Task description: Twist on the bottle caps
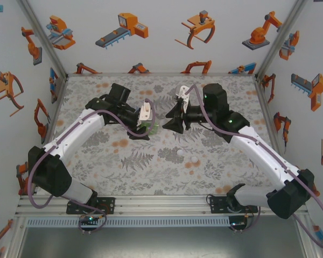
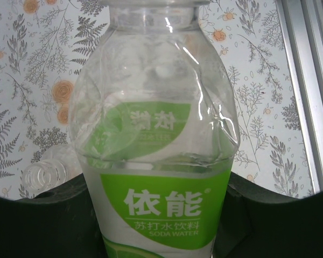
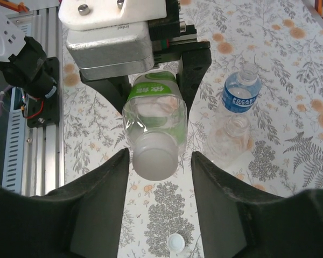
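Observation:
My left gripper [image 2: 159,220] is shut on the green-labelled bottle [image 2: 156,134], holding it off the table with its neck toward the right arm. A white cap [image 3: 156,157] sits on that bottle's neck [image 3: 153,115]. My right gripper [image 3: 160,161] is open, its two fingers flanking the cap with a narrow gap on each side. From above, the left gripper [image 1: 145,128] and the right gripper [image 1: 169,122] face each other at mid-table. A blue-labelled bottle [image 3: 240,91] and a clear bottle [image 3: 231,137] are uncapped on the table. A loose white cap [image 3: 176,243] lies below the right fingers.
Two small caps [image 1: 179,152] [image 1: 194,160] lie on the floral table [image 1: 124,172] in front of the grippers. An aluminium rail [image 1: 161,207] runs along the near edge by the arm bases. White walls enclose the table on three sides.

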Controlling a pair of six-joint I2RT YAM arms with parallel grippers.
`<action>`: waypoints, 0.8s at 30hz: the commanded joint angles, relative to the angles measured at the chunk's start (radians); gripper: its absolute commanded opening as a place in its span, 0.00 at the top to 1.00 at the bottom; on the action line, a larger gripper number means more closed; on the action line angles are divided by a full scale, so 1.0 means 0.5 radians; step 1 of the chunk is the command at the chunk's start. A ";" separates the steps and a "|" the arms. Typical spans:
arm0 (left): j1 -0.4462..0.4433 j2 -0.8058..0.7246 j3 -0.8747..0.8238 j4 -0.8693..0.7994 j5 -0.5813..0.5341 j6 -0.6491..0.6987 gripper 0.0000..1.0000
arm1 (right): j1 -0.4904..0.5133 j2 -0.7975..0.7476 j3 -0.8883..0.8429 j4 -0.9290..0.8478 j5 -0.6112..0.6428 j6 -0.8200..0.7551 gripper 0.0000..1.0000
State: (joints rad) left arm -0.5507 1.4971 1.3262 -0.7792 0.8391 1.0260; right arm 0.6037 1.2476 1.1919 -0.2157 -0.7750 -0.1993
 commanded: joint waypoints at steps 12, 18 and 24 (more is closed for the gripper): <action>-0.010 -0.040 0.012 -0.058 0.071 0.059 1.00 | 0.017 0.036 -0.049 0.081 -0.015 0.015 0.56; -0.011 -0.043 0.009 -0.057 0.058 0.062 1.00 | 0.017 0.043 -0.043 0.092 0.044 0.072 0.81; -0.011 -0.048 0.009 -0.055 0.030 0.059 1.00 | 0.018 0.068 -0.061 0.247 0.365 0.799 1.00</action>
State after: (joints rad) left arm -0.5488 1.4971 1.3262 -0.7822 0.8299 1.0248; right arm 0.6125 1.2621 1.1694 -0.1818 -0.7361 -0.0532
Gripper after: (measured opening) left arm 0.531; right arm 0.354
